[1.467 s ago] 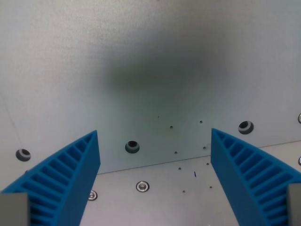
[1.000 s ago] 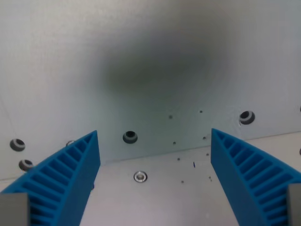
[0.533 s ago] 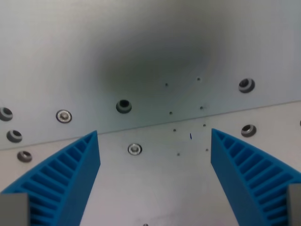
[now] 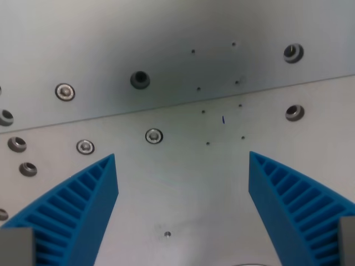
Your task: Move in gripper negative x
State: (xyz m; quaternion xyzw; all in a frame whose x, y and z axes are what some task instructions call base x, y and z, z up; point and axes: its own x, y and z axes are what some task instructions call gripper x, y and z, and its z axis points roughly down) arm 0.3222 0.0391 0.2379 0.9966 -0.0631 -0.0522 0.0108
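Blue ribbed fingers (image 4: 66, 216) rise from the two lower corners of the wrist view, one at the wrist view's left and one at the wrist view's right, standing wide apart with nothing between them; the gripper (image 4: 183, 213) holds no object. Under the gap lies a pale grey metal desk (image 4: 183, 188), bare but for a tiny rivet (image 4: 167, 234) low in the middle. Farther up, a seam (image 4: 177, 105) runs across the metal, tilted slightly upward toward the wrist view's right, where two plates meet. Just below it sit a bright screw (image 4: 153, 136) and another screw (image 4: 85, 147) to its left, with a dark hole (image 4: 294, 112) at the right. Above the seam are a black hole (image 4: 140, 80), a washer screw (image 4: 65, 91) and a hole (image 4: 293, 52) near the top right. A small blue mark (image 4: 223, 119) and scattered dark specks lie near the seam.
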